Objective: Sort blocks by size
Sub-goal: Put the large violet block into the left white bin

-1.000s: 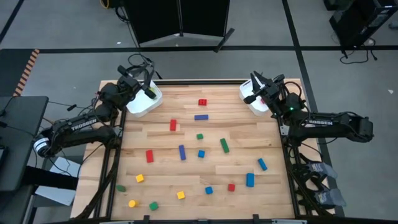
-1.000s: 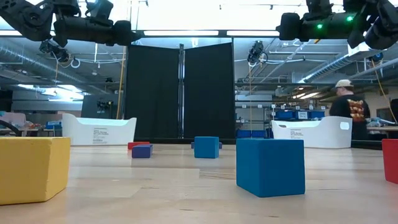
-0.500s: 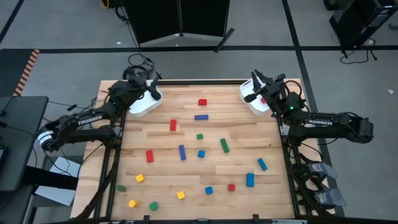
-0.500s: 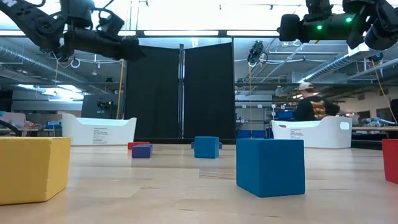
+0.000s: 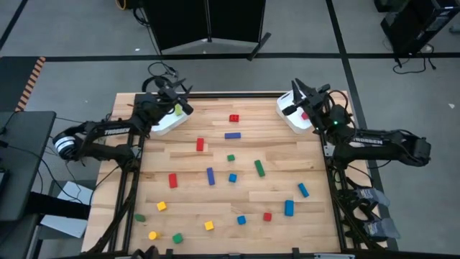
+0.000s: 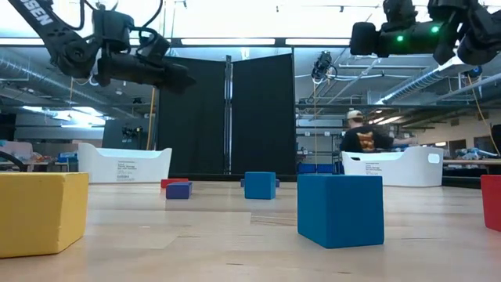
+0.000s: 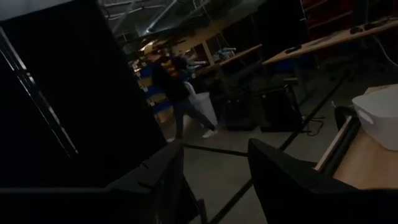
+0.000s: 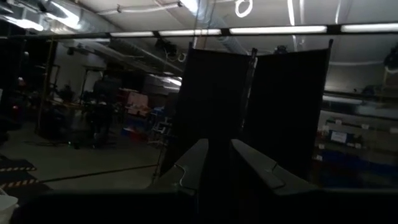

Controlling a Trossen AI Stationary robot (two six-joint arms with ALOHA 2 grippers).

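Several small blocks in red, blue, green and yellow lie scattered on the wooden table [image 5: 287, 155], among them a red cube [image 5: 234, 119], a blue bar [image 5: 232, 135] and a green bar [image 5: 259, 168]. In the low view a yellow cube [image 6: 39, 211] and a blue cube [image 6: 340, 210] stand nearest. My left gripper [image 5: 178, 96] hangs open and empty above the left white bin [image 5: 164, 122]; its two fingers stand apart in the left wrist view [image 7: 214, 168]. My right gripper [image 5: 295, 92] hangs above the right white bin [image 5: 290, 119], its fingers a little apart [image 8: 219, 149] and empty.
A yellow-green piece [image 5: 177, 109] lies in the left bin and a red piece [image 5: 305, 115] in the right bin. Both bins stand at the table's far corners. A person [image 6: 364, 141] moves in the room behind the table. A black screen [image 6: 227, 117] stands beyond the far edge.
My left gripper has swung toward the table's right edge and come down a little, staying above the left bin. The person in the room behind has walked to the left. My right arm has kept still.
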